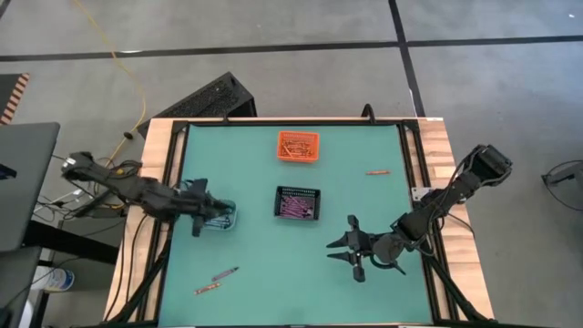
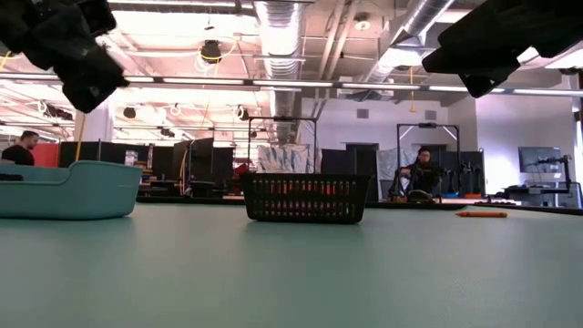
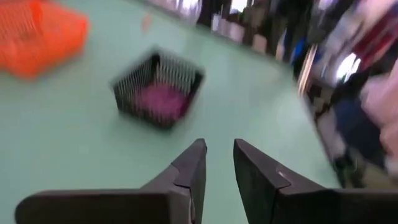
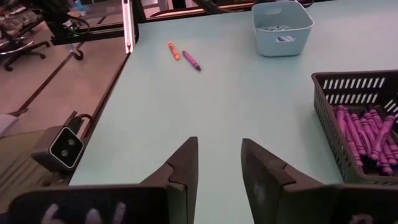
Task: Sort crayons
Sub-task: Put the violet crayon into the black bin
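Three loose crayons lie flat on the green table: an orange one (image 1: 378, 171) at the far right, and a purple one (image 1: 226, 273) and an orange one (image 1: 208, 289) at the near left. Orange crayons fill the orange bin (image 1: 299, 146); purple crayons (image 4: 360, 134) fill the black bin (image 1: 298, 202). My left gripper (image 3: 219, 162) hovers above the pale blue bin (image 1: 221, 219), nearly closed, nothing between its fingers. My right gripper (image 4: 217, 162) hangs open over bare table near the right edge, pointing toward the table's left.
The three bins stand in the table's far and middle part. Bare green surface lies between the black bin and the near edge. A raised dark frame (image 1: 173, 210) runs along the table's sides. People sit in the room beyond the table.
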